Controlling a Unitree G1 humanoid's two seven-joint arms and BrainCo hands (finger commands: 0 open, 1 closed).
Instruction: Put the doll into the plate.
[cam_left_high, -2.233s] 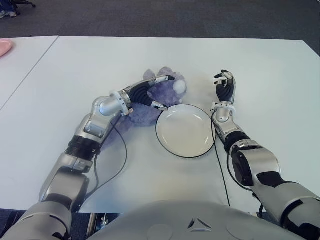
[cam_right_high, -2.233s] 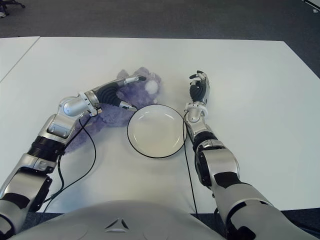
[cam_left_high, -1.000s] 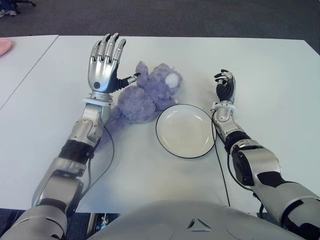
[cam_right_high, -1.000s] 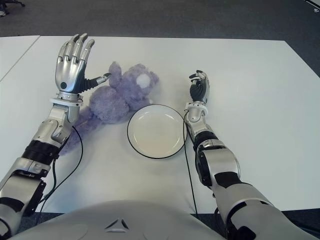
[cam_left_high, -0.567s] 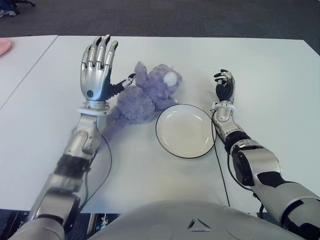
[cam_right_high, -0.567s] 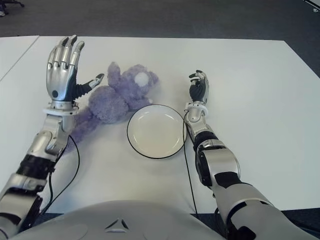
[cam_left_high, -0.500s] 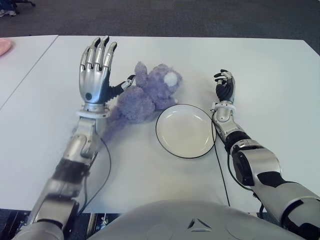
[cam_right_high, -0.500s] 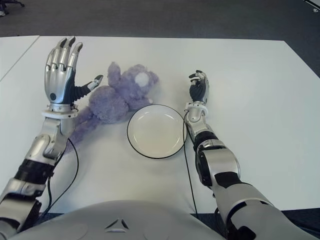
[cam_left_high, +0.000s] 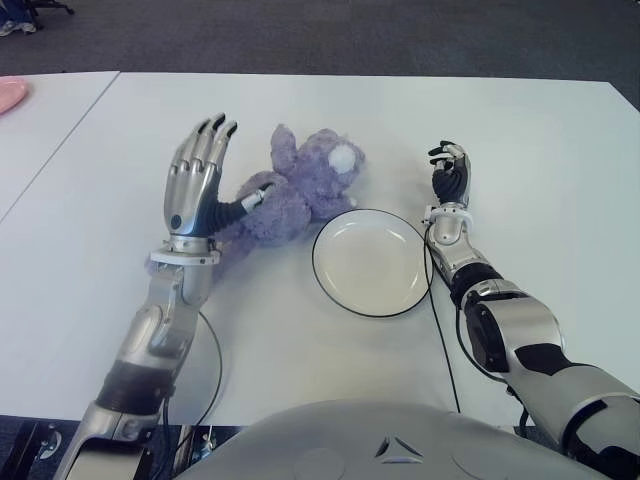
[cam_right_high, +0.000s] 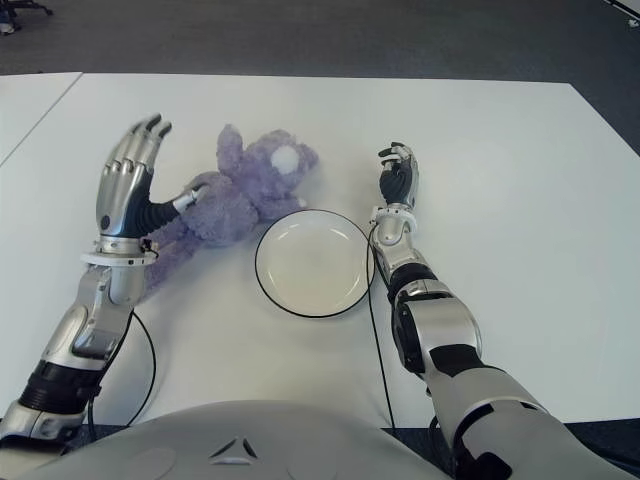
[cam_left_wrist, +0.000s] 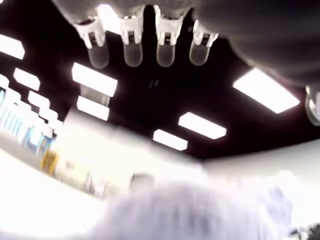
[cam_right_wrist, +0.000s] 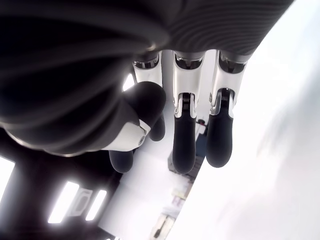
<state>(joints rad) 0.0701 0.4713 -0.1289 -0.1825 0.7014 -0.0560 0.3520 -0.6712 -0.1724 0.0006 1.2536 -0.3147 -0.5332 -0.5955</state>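
Left hand (cam_left_high: 195, 190) raised upright, fingers extended, nothing held, thumb at fluffy purple plush doll (cam_left_high: 300, 188). Right hand (cam_left_high: 451, 180) curled, empty, beside round white dark-rimmed plate (cam_left_high: 372, 262).

Your robot's left hand (cam_left_high: 195, 190) shows silver metal finger segments with black tips, a black palm and a white wrist ring. Its right hand (cam_left_high: 450, 175) is mostly black with silver knuckles. Both forearms are brushed silver with black ribbed joints, thin black cables trailing beside them. A grey torso (cam_left_high: 400, 445) bears a small triangular mark.
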